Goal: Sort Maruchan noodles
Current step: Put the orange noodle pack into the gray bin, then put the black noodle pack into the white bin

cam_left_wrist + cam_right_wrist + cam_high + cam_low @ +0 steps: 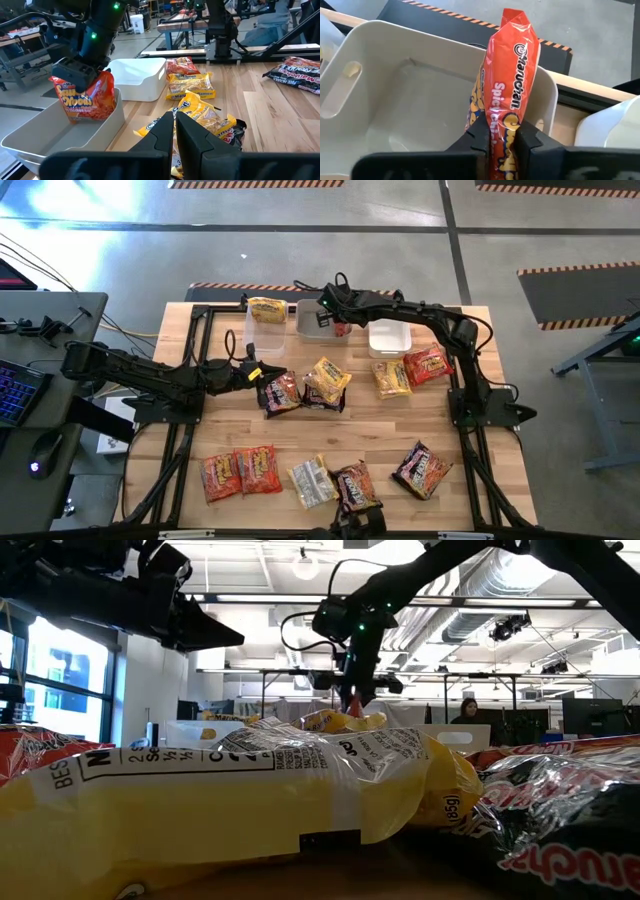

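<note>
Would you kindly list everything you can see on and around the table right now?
yellow packets: four; one in the left tub, two mid-table, one near the front edge.
red-orange packets: four; two front left, one beside the white tub, one held.
dark packets: at least three; one mid-left, two at the front.
tubs: three, pale, along the far edge.
table: one, light wood.
people: at least two; one far back in the room, one off to the right.
left gripper: shut, empty, over the mid-table packets.
right gripper: shut on a red-orange packet, over the middle tub.
</note>
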Controlling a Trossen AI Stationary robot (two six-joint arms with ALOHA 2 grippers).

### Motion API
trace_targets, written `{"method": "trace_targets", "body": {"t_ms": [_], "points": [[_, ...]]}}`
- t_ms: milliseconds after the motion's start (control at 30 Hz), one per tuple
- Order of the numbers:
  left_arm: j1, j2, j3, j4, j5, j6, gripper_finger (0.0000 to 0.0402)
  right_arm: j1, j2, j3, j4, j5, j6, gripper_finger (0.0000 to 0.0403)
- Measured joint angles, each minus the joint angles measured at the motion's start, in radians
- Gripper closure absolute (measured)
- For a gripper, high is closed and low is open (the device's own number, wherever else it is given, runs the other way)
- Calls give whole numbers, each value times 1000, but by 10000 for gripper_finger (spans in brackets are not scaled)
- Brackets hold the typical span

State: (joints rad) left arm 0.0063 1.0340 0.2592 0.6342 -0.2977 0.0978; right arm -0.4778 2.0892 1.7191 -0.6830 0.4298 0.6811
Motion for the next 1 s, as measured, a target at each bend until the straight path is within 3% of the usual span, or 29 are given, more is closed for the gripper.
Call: {"method": "trace_targets", "body": {"t_ms": [267,500,800,1000], "points": [[0,0,0,0,0,0,390,-1,0,0,0,-1,18,287],[0,0,0,-1,0,0,390,-16,0,0,-3,-1,23,236],[0,0,0,-2,0,0,390,-22,-3,10,-21,30,28,224],[0,0,0,-3,0,1,390,-28,-6,157,-182,64,-63,224]]}}
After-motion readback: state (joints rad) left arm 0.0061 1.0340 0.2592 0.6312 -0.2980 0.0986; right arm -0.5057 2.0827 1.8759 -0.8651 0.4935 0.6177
